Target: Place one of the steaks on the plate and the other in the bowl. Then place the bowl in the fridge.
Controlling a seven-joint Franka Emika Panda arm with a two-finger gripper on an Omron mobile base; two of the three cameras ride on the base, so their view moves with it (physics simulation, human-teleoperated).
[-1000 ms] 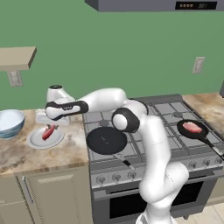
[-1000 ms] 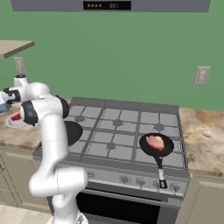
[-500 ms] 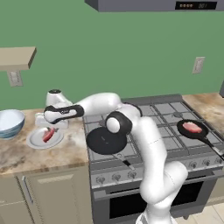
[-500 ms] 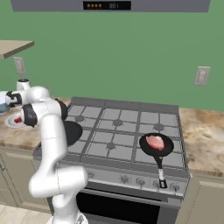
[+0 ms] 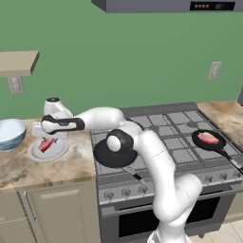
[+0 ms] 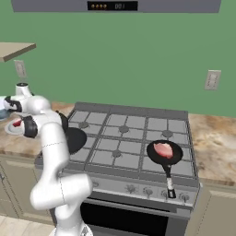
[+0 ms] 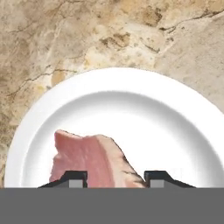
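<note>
- Landmark: the plate [image 5: 47, 151], a shallow white round dish, rests on the marbled bench [image 5: 57, 168] just beside the stove's [image 5: 171, 137] left edge.
- Gripper [image 7: 116, 177]: positioned directly above the plate, pointing down at it. In the hand view, the two dark fingertips [image 7: 75, 177] stand apart, one on each side of the meat's near edge.
- Jaws: partly open. The meat is clamped between them, tilted up off the plate.
- First steak [image 7: 89, 159]: a pink-red piece with a paler edge, held over the plate, off centre toward one side of the well. It shows in the left base view as a red strip [image 5: 46, 144] over the plate, under the hand.
- Bowl [image 5: 10, 134]: light blue outside, white inside, upright on the bench, just beside the plate on the side away from the stove. No contents can be made out inside it.
- Second steak [image 5: 208, 138]: well apart from the plate, lying in the black frying pan [image 5: 209, 140] at the far right of the stove. In the right base view the same steak [image 6: 162, 149] sits in the middle of the pan.
- A flat black round disc [image 5: 113, 155] lies on the stove's left front burner, between the plate and the frying pan.
</note>
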